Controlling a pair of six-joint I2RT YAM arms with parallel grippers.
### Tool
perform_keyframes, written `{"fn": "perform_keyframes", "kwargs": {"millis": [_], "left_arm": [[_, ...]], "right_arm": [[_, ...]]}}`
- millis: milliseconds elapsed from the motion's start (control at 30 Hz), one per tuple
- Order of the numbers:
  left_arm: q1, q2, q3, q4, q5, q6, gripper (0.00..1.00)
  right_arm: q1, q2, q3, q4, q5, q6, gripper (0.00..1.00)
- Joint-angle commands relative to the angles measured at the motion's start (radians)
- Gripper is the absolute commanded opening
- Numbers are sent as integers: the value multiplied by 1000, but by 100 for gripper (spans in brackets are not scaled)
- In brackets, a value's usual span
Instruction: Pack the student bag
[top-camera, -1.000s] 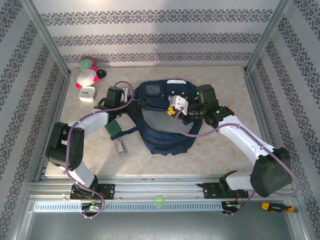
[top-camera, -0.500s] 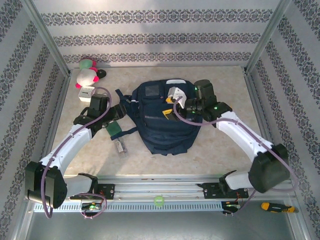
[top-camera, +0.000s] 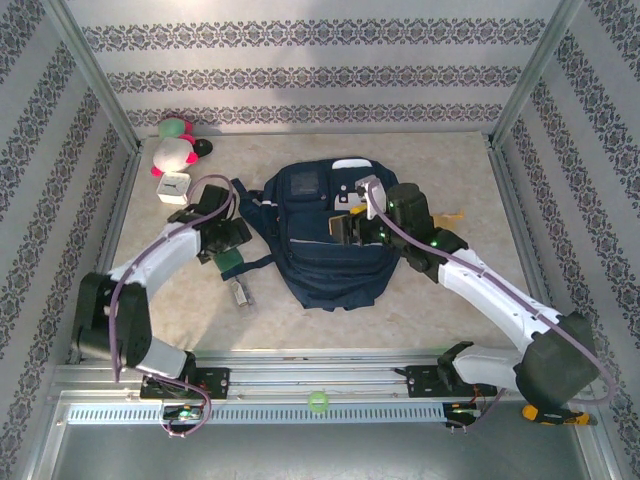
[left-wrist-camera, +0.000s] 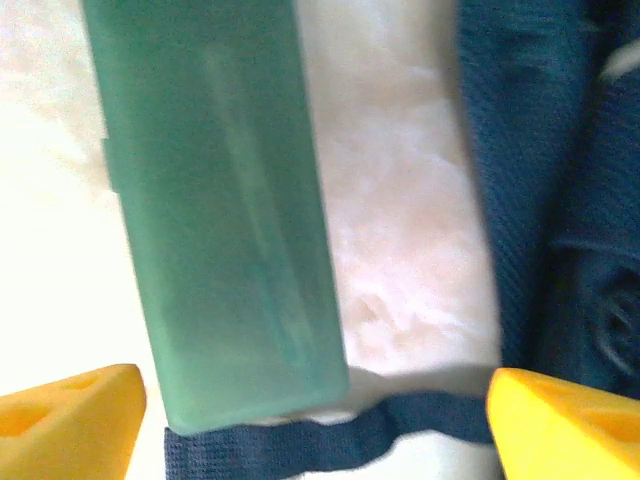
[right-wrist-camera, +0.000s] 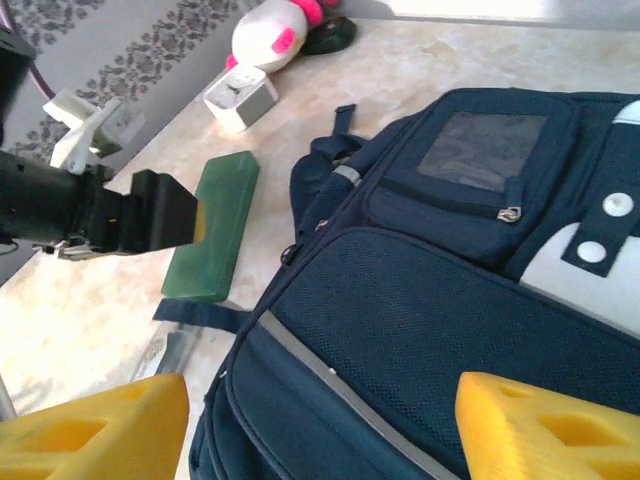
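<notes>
In the middle of the desk (top-camera: 450, 290) lies the student bag (top-camera: 325, 245), flat with its front up, square pocket patch toward the far wall and its dark straps trailing off to the left.

The left arm is folded sharply: its elbow juts out at the desk's left edge and the white forearm slants up and right to the left claw (top-camera: 228, 235), just beside the bag's left flank. In the left wrist view its yellow fingertips (left-wrist-camera: 70, 415) stand wide apart, released. They grip nothing, above the near end of a green case (left-wrist-camera: 225, 220) and a navy strap (left-wrist-camera: 330, 440).

The right arm bends at the lower right corner and stretches diagonally up and left, putting the right claw (top-camera: 350, 228) over the bag's upper right part. Its jaws are spread too, empty, above the navy fabric.

A white cube clock (top-camera: 175, 188) and a plush toy (top-camera: 172, 150) sit in the far left corner, well apart from the bag.
</notes>
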Motion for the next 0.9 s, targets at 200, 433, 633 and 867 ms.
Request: {"fn": "perform_keyframes", "kwargs": {"millis": [200,433,633,867], "left_arm": [[10,152,103,-136,-156,-26,99],[19,195,87,-55,-130,-17,99],[26,249,97,-32,-125,-4,99],[32,317,95,-17,-113,-4,96]], "right_arm": [[-9,66,46,1,35,45,73],[-7,90,69,13,14,31,73],[12,128,99,15,-20,7,73],[22,151,108,22,-10,-11,73]]}}
